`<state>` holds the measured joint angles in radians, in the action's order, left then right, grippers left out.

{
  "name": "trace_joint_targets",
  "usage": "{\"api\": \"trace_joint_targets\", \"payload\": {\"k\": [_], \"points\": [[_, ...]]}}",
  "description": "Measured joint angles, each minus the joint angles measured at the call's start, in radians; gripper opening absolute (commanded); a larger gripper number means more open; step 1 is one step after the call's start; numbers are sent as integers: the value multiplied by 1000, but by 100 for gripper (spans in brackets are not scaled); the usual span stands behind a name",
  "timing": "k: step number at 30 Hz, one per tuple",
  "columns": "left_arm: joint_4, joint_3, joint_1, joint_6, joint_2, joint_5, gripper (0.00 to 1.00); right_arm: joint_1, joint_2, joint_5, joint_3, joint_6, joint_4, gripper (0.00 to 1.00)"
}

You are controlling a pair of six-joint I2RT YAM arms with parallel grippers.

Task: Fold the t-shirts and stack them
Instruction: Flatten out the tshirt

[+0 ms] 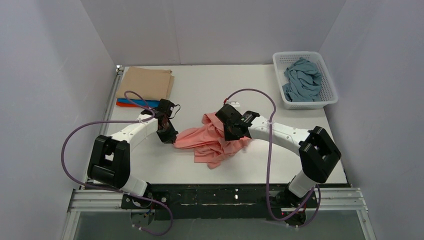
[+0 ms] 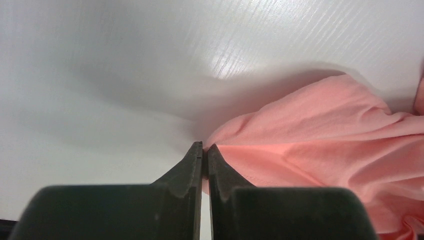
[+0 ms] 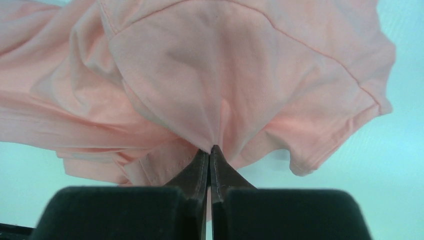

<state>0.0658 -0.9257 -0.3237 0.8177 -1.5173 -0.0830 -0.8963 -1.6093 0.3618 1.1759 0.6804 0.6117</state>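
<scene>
The salmon-pink t-shirt (image 1: 212, 142) lies crumpled in the middle of the counter (image 1: 200, 90), and you hold it at two places. The left fingers (image 2: 192, 172) are pressed together on its left edge, with only a sliver of cloth caught at the tips. The right fingers (image 3: 222, 175) are pinched shut on a gathered peak of fabric on the far right part of the heap, close to a stitched hem that looks like a sleeve opening.

The step in hand looks like opening the shirt out so it can be folded. To do that well, raise both arms together and evenly, then draw them apart until the cloth hangs flat between them. The left grip seems shallow, so pull gently; a sharp tug could slip the edge free. Once the shirt hangs, check which parts you hold. If they are not matching corners or shoulders, lay it down and regrip before you fold.

The finished pile is probably the tan t-shirt (image 1: 146, 82) at the far left, with a bright blue (image 1: 127, 101) and an orange-red (image 1: 137, 106) edge showing at its near side. A dusty grey-blue t-shirt (image 1: 302, 80) waits in the white basket (image 1: 327, 97) at the far right.

No brand, label or print can be read on the shirts, the basket or the arms.
</scene>
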Motion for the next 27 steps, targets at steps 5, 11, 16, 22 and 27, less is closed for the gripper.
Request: {"api": "trace_joint_targets", "payload": {"k": [5,11,16,22,27], "points": [[29,21,0,-6,70,-17,0,23,-2,-95,-89,-18,-87,1],[89,21,0,-36,182,-63,0,54,119,-78,-151,-82,-112,1],[209,-74,2,-85,290,-182,0,167,389,95,-153,-191,-10,1],[305,-367,3,-157,333,-222,0,207,582,167,-22,-351,68,1],[334,-655,3,-239,403,-208,0,208,686,106,259,-453,71,1]]}}
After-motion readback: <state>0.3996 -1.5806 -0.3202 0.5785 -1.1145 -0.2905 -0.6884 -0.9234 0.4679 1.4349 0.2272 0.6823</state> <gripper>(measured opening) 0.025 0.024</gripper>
